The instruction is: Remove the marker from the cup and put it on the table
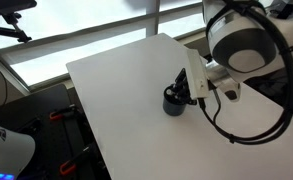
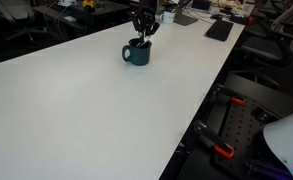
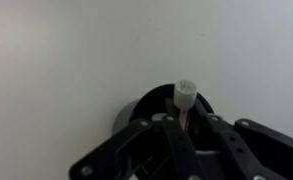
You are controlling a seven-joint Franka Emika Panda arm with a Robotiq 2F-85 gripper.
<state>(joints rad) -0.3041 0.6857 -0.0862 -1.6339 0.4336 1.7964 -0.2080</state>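
Observation:
The dark cup [image 1: 173,103] stands on the white table [image 1: 116,90]. It also shows in an exterior view [image 2: 136,54] and in the wrist view [image 3: 136,108], mostly hidden behind my fingers. The marker [image 3: 185,95] stands upright in the cup, its whitish end pointing at the camera and a thin reddish part below it. My gripper [image 3: 186,125] is straight above the cup, with its fingers closed in on the marker's shaft. In both exterior views the gripper [image 1: 179,86] [image 2: 141,28] hangs just over the cup's rim.
The cup is near a table edge. Farther along the table, past the cup, stand a keyboard [image 2: 219,29] and desk clutter [image 2: 186,15]. My arm's cables [image 1: 236,120] hang beside the cup. Bare tabletop [image 2: 76,110] spreads wide on the other side.

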